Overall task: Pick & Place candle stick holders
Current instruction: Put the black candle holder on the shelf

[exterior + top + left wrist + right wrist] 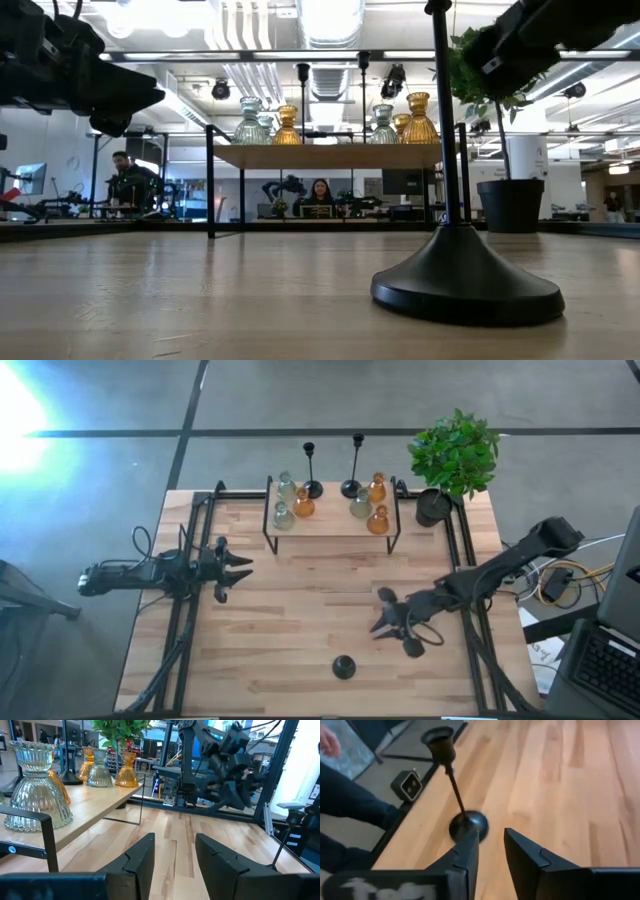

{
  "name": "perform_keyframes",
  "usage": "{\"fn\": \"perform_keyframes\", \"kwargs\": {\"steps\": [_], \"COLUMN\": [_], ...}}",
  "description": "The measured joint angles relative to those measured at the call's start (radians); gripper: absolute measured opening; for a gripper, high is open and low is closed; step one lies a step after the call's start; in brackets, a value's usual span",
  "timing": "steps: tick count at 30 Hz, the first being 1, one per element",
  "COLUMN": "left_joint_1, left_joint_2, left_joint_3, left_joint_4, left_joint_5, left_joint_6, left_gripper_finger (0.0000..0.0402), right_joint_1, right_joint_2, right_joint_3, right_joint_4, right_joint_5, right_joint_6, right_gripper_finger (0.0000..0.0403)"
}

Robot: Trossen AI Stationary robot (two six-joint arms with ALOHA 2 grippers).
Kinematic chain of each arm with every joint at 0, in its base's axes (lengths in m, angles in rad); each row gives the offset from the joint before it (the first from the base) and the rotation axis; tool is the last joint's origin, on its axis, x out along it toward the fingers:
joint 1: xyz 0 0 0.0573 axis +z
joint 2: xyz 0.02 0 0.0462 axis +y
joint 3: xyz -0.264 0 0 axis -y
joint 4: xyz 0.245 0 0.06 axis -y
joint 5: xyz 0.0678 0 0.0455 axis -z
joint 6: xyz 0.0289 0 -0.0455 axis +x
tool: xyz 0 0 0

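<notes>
Black candle stick holder [460, 270] stands upright near the counter's [300, 630] front edge, just beside the right gripper [390, 615], jaws slightly parted and empty. Left gripper [235, 570] waits at the left, jaws parted, holding nothing.

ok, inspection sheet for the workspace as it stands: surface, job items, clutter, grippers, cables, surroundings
Surface: light wooden table top, mostly bare.
Job items: one black round-based candle stick holder upright near the front edge; amber and clear-grey glass bulb holders on the wooden shelf with black metal legs; two black thin-stemmed holders standing at the shelf's rear edge.
Clutter: potted green plant at the back right corner.
Grippers: left gripper open, empty, at the table's left side; right gripper slightly open, empty, just clear of the front holder.
Cables: bundle off the right edge.
Surroundings: people seated in the room behind.
</notes>
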Motion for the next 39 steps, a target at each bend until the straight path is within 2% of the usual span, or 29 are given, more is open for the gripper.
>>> {"fn": "perform_keyframes", "kwargs": {"steps": [6, 11, 17, 25, 33, 39], "left_joint_1": [0.000, 0.000, 0.000, 0.000, 0.000, 0.000], "left_joint_2": [0.002, 0.002, 0.003, 0.003, 0.005, 0.006], "left_joint_3": [0.000, 0.000, -0.001, -0.001, -0.001, -0.001], "left_joint_4": [0.001, 0.002, 0.002, 0.002, 0.002, 0.002], "left_joint_5": [0.000, 0.000, 0.000, 0.001, 0.001, 0.001], "left_joint_6": [0.000, 0.000, 0.000, 0.000, 0.000, 0.000], "left_gripper_finger": [0.0147, 0.0147, 0.0147, 0.0147, 0.0147, 0.0147], "right_joint_1": [0.000, 0.000, 0.000, 0.000, 0.000, 0.000], "right_joint_2": [0.158, 0.297, 0.427, 0.524, 0.534, 0.531], "right_joint_3": [-0.052, -0.041, 0.042, 0.157, 0.177, 0.176], "right_joint_4": [0.264, 0.454, 0.489, 0.485, 0.473, 0.467], "right_joint_5": [-0.048, -0.061, -0.101, -0.105, -0.178, -0.184], "right_joint_6": [0.008, 0.014, 0.016, 0.018, 0.066, 0.102], "right_gripper_finger": [0.0108, 0.0114, 0.0117, 0.0096, 0.0069, 0.0069]}}
